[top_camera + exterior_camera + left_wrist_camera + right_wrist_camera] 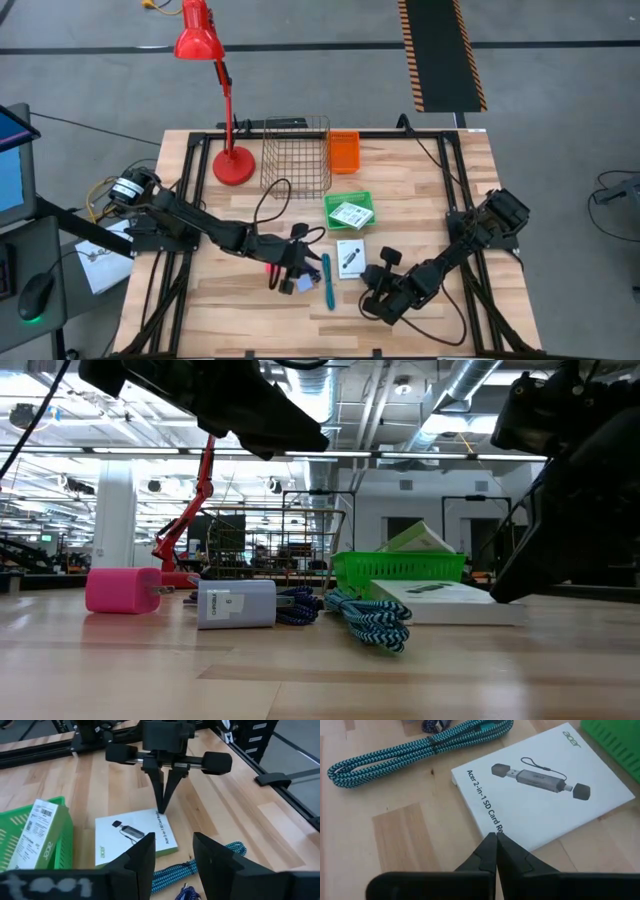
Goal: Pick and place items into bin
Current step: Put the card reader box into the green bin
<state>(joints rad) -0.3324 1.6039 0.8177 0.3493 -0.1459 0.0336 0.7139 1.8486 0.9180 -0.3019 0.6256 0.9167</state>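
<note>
A white card with black print (350,258) lies flat on the table. My right gripper (495,837) is shut and points down at the card's edge. A second white card with green print (350,213) lies in a green tray (333,203). A teal cord (327,280), a dark blue cord (300,605), a pink cube (122,590) and a pale-blue cube (236,603) rest on the wood. My left gripper (175,857) is open and hovers above the cords and cubes (290,268). My right gripper meets the black-print card with its shut fingertips (161,810) at the card's edge near a corner (487,831). The fingers come from above, pointing down. The card lies flat on the table.
A wire basket (296,155) and an orange bin (343,150) stand at the far side of the table, with a red desk lamp (232,165) to their left. Black frame rails (455,190) run along both sides. Bare wood lies near the front edge.
</note>
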